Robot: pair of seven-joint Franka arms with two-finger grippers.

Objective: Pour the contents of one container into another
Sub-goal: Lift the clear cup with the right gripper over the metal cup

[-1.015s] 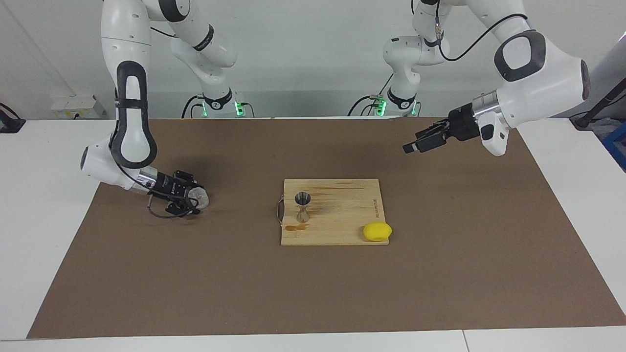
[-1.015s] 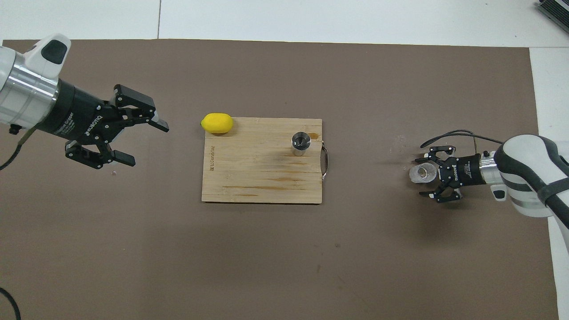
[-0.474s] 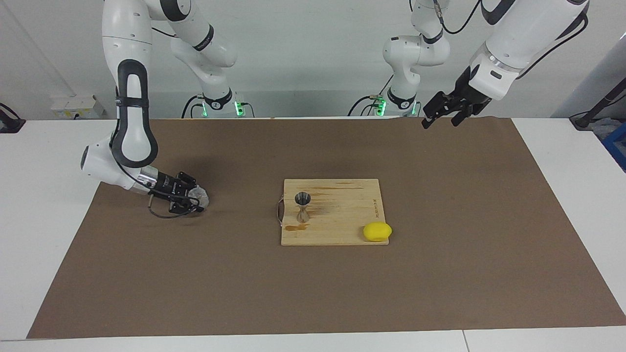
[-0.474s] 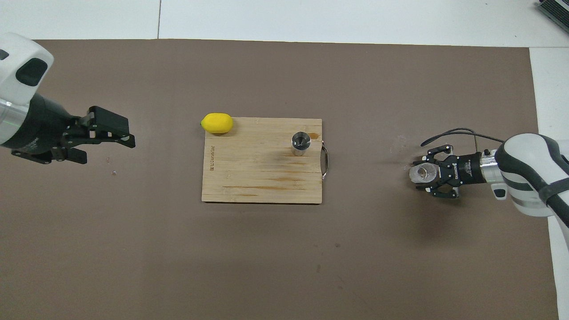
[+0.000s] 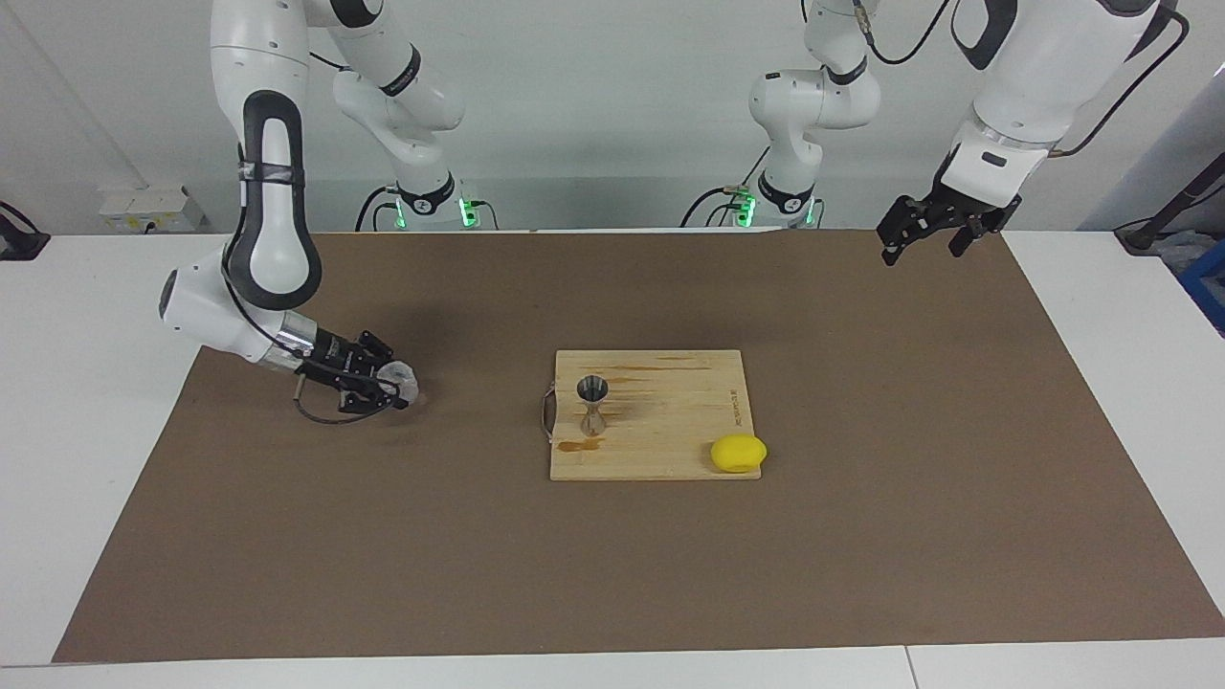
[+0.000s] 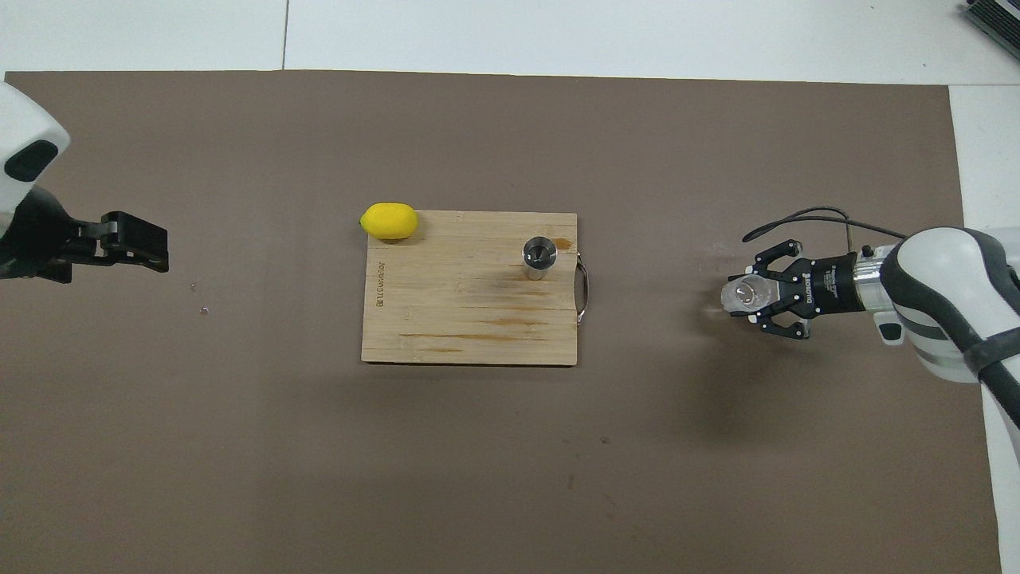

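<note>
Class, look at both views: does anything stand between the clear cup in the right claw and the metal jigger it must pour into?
Nothing visible does. The right claw holds the clear cup over bare brown mat; only the board's handle lies before the jigger. The lemon sits at another corner.

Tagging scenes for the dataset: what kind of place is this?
Probably a robot lab bench staged as a bar prep spot: two white arms over a brown paper mat, with a wooden cutting board, shiny steel hourglass jigger and yellow lemon.
</note>
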